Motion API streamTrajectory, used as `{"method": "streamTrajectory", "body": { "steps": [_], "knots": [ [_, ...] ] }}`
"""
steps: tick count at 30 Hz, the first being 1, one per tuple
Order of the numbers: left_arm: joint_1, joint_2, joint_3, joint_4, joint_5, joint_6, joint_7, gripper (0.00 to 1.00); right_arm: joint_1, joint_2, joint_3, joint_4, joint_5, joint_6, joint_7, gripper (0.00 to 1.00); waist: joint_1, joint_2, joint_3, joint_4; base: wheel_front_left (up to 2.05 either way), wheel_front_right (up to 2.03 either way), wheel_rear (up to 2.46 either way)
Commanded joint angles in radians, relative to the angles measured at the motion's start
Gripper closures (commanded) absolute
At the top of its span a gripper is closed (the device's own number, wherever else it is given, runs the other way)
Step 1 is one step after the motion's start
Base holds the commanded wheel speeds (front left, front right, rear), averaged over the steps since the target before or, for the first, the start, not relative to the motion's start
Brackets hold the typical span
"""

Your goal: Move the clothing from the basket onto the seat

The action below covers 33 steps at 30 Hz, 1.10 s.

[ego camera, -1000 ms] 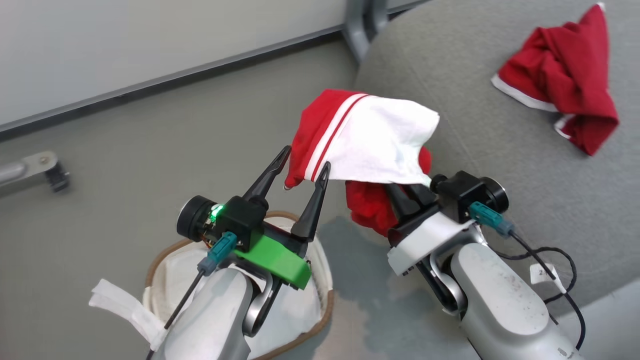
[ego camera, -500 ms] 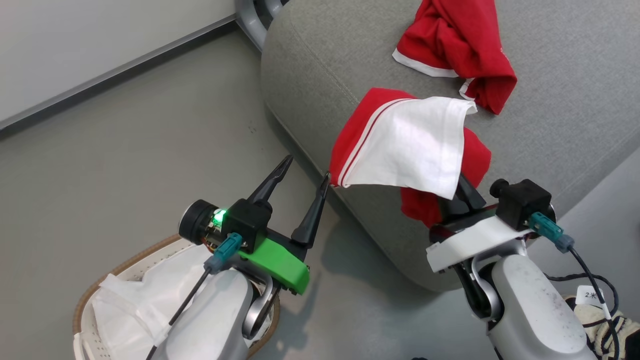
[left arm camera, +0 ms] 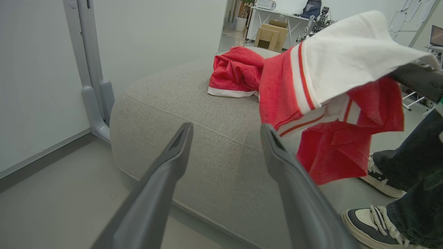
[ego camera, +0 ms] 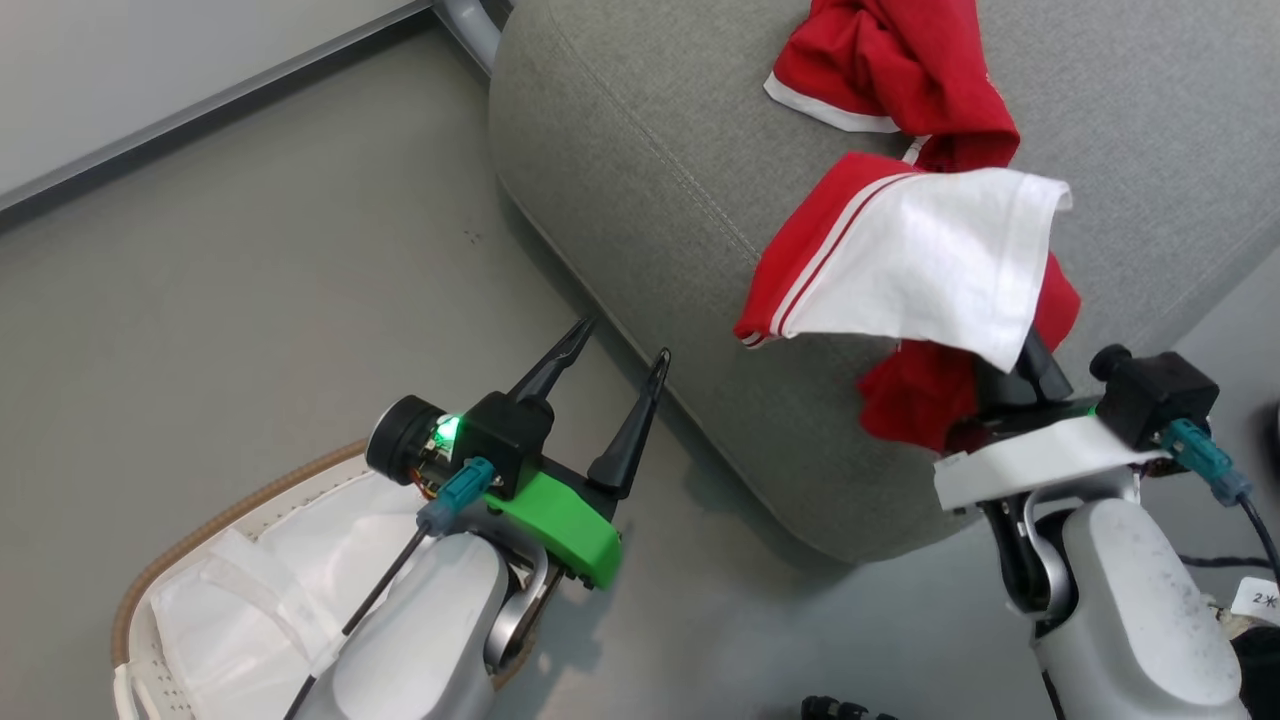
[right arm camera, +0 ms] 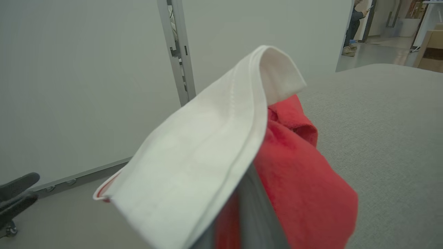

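Grips a red-and-white garment (ego camera: 920,260) in the clamped right pincer (ego camera: 1035,362) at right of the head view, the cloth draped over the fingers and hanging above the near edge of the grey seat (ego camera: 650,150). Shows a second red garment (ego camera: 890,60) crumpled on that seat at top right. Holds the left pincer (ego camera: 624,338) spread wide and empty at lower centre, above the floor (ego camera: 250,250), near the basket (ego camera: 215,525) with its white sheet (ego camera: 250,600) at lower left.
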<state>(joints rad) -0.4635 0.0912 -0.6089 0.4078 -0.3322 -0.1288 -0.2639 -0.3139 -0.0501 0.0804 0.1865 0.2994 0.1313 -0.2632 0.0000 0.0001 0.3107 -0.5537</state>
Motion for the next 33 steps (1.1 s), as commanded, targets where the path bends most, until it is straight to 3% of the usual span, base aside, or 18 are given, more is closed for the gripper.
{"method": "streamTrajectory", "body": {
  "steps": [1,7,16,25,33],
  "knots": [
    [-0.019,0.017,0.005,0.003,-0.004,-0.003,-0.001,0.0,-0.036,-0.002,-0.008,-0.003,-0.025,-0.001,-0.002,1.0,0.0,-0.0001,0.017,-0.001,0.0,0.0,0.0],
    [-0.025,0.052,0.019,0.007,0.01,-0.003,-0.001,0.0,-0.199,-0.008,-0.064,0.028,-0.12,-0.001,-0.002,1.0,0.0,-0.0001,0.083,0.0,0.0,0.0,0.0],
    [-0.029,0.095,0.072,-0.015,0.045,-0.003,0.0,0.0,-0.515,-0.131,-0.118,0.166,-0.216,-0.001,-0.002,1.0,0.0,-0.0001,0.195,0.012,0.0,0.0,0.0],
    [-0.069,0.095,0.068,-0.036,0.07,-0.003,-0.001,0.0,-0.729,-0.266,-0.285,0.344,-0.296,-0.001,-0.002,1.0,0.0,-0.0001,0.291,0.113,0.0,0.0,0.0],
    [-0.104,0.091,0.049,-0.043,0.07,-0.003,-0.001,0.0,-0.793,-0.344,-0.389,0.498,-0.365,-0.001,-0.002,1.0,0.0,-0.0001,0.345,0.194,0.0,0.0,0.0]
  ]
}}
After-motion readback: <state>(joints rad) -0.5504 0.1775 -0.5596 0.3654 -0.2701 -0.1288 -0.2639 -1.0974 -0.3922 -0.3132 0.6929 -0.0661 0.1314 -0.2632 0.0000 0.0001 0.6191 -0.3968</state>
